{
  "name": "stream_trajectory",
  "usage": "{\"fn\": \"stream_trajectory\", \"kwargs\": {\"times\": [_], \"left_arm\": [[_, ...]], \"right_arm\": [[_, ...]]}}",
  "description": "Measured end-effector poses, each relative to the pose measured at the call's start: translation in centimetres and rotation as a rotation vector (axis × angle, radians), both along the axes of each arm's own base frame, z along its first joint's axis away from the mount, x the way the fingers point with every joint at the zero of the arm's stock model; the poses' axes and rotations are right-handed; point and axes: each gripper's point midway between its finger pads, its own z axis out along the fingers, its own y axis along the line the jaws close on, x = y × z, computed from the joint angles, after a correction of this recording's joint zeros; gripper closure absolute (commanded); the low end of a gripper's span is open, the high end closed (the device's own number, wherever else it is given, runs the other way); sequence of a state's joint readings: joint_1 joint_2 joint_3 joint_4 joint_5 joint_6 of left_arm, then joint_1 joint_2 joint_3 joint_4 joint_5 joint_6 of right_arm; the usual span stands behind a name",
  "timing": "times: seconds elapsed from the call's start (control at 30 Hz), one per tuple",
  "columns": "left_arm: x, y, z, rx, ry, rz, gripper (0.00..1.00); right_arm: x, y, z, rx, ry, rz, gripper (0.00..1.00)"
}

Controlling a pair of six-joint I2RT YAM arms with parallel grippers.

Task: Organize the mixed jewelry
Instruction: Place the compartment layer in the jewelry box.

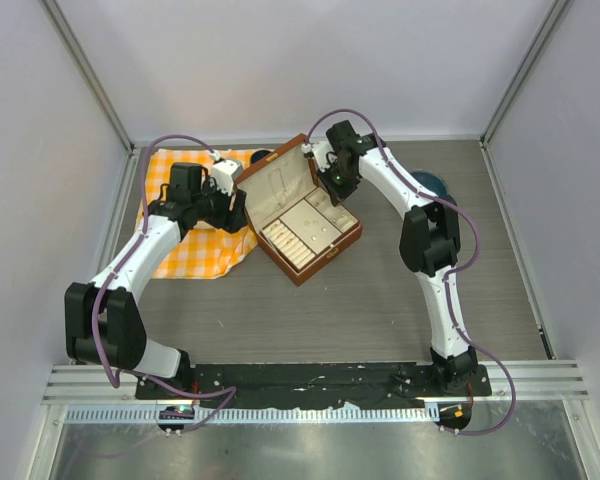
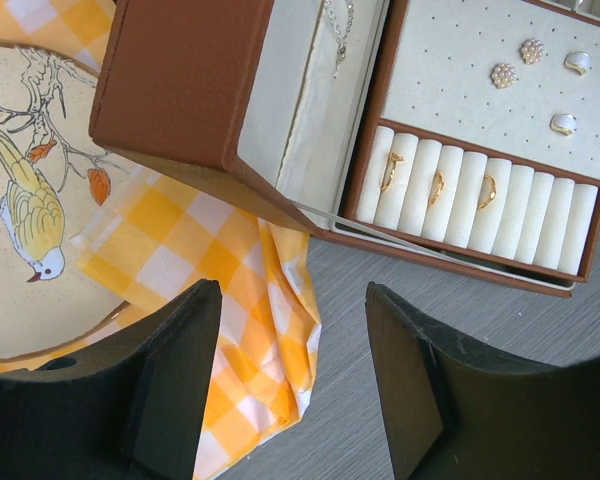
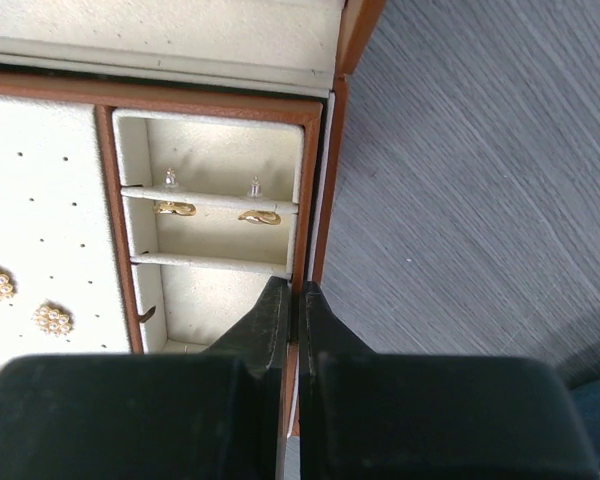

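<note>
"Rings: where are they sitting?"

"Three gold rings (image 2: pixel 437 186) are tucked into the slots of the cream ring rolls (image 2: pixel 520 205). That is the row nearest the arms in the open brown jewelry box (image 1: pixel 310 262). Behind it, pearl studs (image 2: pixel 532 50) are pinned in the dotted pad. A silver chain (image 2: pixel 338 25) hangs against the lining of the raised lid (image 2: pixel 180 80)."

"And the compartment on the right arm's side?"

"Two gold earrings (image 3: pixel 258 216) hang from a cream bar across it, close to the box's outer wall."

"Grippers?"

"The right gripper (image 3: pixel 292 300) is pressed closed with nothing visible between its fingers. Its tips are over the rim of that outer wall, and I can't tell whether they touch it. The left gripper (image 2: pixel 292 300) is partly open and empty, off the box's near corner, above the edge of an orange checked cloth (image 2: pixel 250 310)."

"Room to move?"

"The lid overhangs the cloth and the rim of a bird-painted plate (image 2: pixel 40 290), so that side is crowded. Bare grey tabletop (image 1: pixel 360 310) runs along the box's near edge and out to its right. A dark bowl (image 1: pixel 435 183) sits behind the right arm, towards the back."
</note>
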State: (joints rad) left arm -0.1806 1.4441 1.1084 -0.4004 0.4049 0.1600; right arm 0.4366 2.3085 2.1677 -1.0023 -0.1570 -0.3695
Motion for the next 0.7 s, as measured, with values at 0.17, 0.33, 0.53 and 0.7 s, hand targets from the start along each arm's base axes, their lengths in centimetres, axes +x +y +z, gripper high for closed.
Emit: {"fn": "stream_trajectory", "kwargs": {"times": [0.17,0.33,0.53,0.7], "left_arm": [[0.0,0.0,0.0,0.0,0.0,0.0,0.36],[0.0,0.0,0.0,-0.001,0.0,-0.001,0.36],[-0.1,-0.1,0.5,-0.007,-0.012,-0.005,0.36],[-0.3,-0.1,1.1,-0.01,-0.029,-0.005,0.36]], "right_arm": [[-0.1,-0.2,-0.1,-0.008,0.005,-0.003,0.99],[-0.1,-0.3,-0.2,-0.011,0.004,-0.007,0.99],[0.0,-0.3,-0.3,-0.01,0.004,-0.011,0.97],[0.0,-0.3,-0.4,-0.009,0.003,-0.014,0.87]]}}
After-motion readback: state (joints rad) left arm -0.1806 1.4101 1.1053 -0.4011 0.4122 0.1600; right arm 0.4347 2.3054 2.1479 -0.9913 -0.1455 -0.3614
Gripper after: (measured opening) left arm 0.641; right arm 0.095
